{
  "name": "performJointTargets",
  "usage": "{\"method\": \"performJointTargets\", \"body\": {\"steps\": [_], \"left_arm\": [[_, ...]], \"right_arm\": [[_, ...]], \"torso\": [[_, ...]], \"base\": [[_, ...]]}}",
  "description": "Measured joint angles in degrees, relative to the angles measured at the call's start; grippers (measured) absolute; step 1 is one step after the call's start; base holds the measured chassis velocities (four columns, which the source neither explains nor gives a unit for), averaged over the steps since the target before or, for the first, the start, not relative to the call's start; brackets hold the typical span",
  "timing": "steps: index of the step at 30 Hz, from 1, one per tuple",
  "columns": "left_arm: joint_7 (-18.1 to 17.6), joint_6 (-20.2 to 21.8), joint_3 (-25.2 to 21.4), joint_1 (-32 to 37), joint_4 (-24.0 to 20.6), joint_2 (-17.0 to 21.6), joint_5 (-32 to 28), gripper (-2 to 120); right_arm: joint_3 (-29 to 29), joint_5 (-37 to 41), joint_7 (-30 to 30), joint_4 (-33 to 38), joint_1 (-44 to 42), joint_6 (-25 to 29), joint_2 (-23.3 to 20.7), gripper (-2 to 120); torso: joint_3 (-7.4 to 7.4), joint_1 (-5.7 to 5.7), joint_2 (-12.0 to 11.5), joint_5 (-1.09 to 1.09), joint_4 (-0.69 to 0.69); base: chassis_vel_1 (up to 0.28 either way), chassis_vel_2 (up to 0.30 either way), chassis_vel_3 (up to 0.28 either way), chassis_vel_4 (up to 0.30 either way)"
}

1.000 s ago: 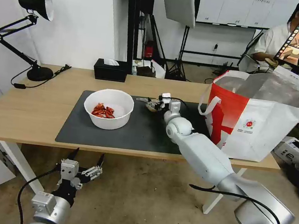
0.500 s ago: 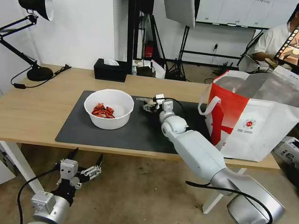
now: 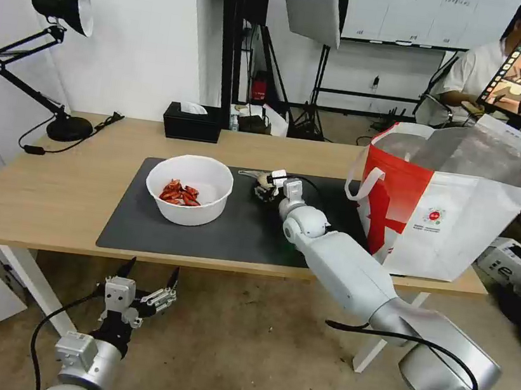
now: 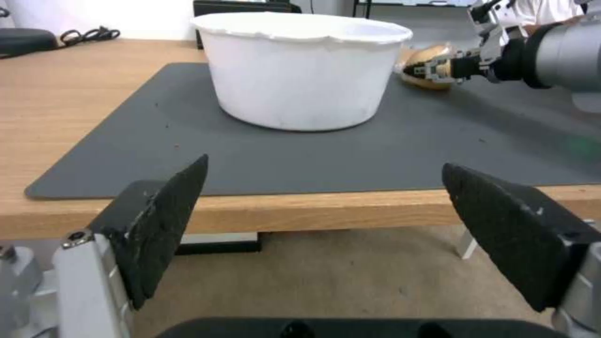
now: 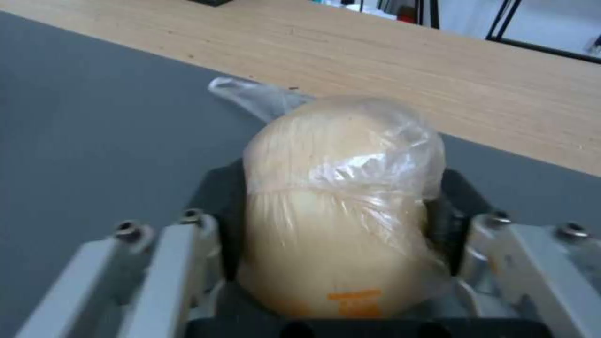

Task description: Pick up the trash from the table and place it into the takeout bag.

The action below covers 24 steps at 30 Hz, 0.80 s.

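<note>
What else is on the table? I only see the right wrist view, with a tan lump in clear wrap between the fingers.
Observer: A white round bowl with red scraps sits on the dark grey rectangular mat, to the robot's left of the right gripper, which is shut on your tan lump in clear wrap.
Operator: Where's the bag?
Observer: The boxy white and red takeout bag stands open at the right end of the light-wood table.
Operator: What's the other arm doing?
Observer: The left gripper is held open just short of the table's near edge, in front of the bowl.
</note>
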Motion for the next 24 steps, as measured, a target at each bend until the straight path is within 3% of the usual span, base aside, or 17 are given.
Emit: {"method": "performJointTargets", "body": {"steps": [9, 12, 16, 20, 24], "left_arm": [[-0.11, -0.06, 0.14, 0.08, -0.31, -0.02, 0.09, 100], [-0.13, -0.09, 0.27, 0.11, -0.53, -0.08, 0.17, 100], [-0.15, -0.11, 0.29, 0.22, -0.81, -0.22, 0.28, 100], [-0.16, -0.22, 0.51, 0.51, -1.04, -0.58, 0.71, 100], [-0.16, -0.23, 0.96, 0.58, -1.09, -1.06, 1.16, 100]], "right_arm": [[0.71, 0.18, 0.86, 2.58, -0.83, 0.24, -1.51, 22], [1.56, -0.05, 3.1, 7.83, -2.06, 1.61, -4.01, 11], [2.39, -1.66, 5.33, 13.58, -3.63, 2.24, -6.81, 8], [5.82, -8.91, 7.9, 24.75, -8.18, 6.43, -12.07, 7], [9.35, -10.3, 9.92, 33.0, -10.88, 7.6, -15.27, 7]], "torso": [[0.0, 0.0, 0.0, 0.0, 0.0], [0.0, 0.0, 0.0, 0.0, 0.0], [0.0, 0.0, 0.0, 0.01, 0.01], [0.0, 0.0, 0.0, 0.01, -0.01], [0.0, 0.0, 0.0, 0.02, 0.0]], "base": [[0.0, 0.0, 0.0, 0.0], [0.0, 0.0, 0.0, 0.0], [0.0, 0.0, 0.0, 0.0], [0.0, 0.0, 0.0, 0.0], [0.0, 0.0, 0.0, 0.0]]}}
